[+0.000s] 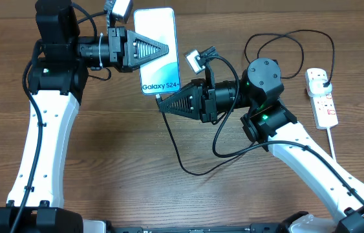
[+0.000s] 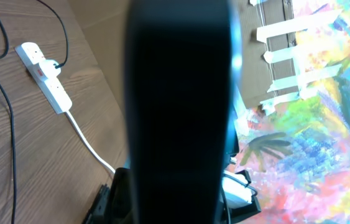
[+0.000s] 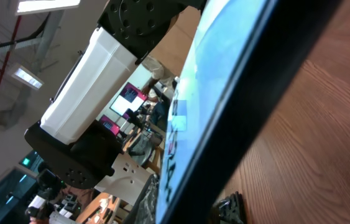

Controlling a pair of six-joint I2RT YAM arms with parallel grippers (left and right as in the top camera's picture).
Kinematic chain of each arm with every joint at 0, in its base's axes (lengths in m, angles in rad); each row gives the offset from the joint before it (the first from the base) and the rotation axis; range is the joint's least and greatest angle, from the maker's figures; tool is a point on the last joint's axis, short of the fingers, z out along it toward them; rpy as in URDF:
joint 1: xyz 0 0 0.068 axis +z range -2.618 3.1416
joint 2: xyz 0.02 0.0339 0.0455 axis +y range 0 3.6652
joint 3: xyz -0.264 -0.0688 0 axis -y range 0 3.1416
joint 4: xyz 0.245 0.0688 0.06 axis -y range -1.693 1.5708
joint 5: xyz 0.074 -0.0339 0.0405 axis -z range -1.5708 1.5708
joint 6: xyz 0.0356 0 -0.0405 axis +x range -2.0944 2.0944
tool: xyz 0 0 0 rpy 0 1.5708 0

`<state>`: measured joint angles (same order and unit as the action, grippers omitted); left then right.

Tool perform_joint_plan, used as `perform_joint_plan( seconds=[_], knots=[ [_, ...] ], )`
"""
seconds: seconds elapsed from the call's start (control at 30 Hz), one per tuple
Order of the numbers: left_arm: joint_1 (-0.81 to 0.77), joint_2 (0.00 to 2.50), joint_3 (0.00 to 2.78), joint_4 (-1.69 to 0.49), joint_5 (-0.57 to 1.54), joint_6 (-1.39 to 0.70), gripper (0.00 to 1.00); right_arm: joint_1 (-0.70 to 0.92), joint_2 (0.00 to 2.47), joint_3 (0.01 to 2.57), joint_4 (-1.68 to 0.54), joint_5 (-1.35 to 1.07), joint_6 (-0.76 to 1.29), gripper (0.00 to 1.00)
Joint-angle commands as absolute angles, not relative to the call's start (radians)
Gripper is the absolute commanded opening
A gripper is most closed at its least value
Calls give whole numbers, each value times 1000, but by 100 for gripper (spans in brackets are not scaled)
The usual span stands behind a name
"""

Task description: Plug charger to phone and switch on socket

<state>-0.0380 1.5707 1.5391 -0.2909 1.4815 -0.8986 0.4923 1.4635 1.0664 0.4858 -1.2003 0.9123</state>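
above the table, overhead: left gripper (image 1: 166,48) clamped on phone (image 1: 159,29), screen up, near the far edge of table (image 1: 136,162).
right gripper (image 1: 160,103): fingers pinched to a point just under the phone's bottom edge. looks closed on the tip of charger (image 1: 183,165); tip too small to confirm.
charger run: slack loop on the table, passes under right arm (image 1: 298,142), far end plugged into socket (image 1: 324,107) at far right.
step: mating tip to port. square the tip to the bottom edge, push along the phone's long axis, let the left side brace. no tilted entry.
in the way: right wrist's camera lead (image 1: 217,139) loops beside the charger, snag risk.
left wrist: phone (image 2: 181,93) is a dark blur filling the middle, jaws hidden behind it. socket (image 2: 45,81) well apart at upper left, plug (image 2: 53,62) seated, white cord (image 2: 94,146) trailing off. switch position: can't tell.
right wrist: phone (image 3: 237,81) edge-on and very close, port not visible. left arm (image 3: 91,93) behind it. own fingers barely in frame.
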Motion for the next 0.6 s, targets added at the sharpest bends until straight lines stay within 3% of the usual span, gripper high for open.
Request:
perform_joint_plan(
  seconds=[0.0,0.57],
  knots=[
    [-42,1529,1540,-283,1516,-925,4,488,1465,1079,492,-1179,916,4],
    [-38,1529,1540,-270,1516,-920,4,475,1465,1079,492,-1171,916,4]
  ],
)
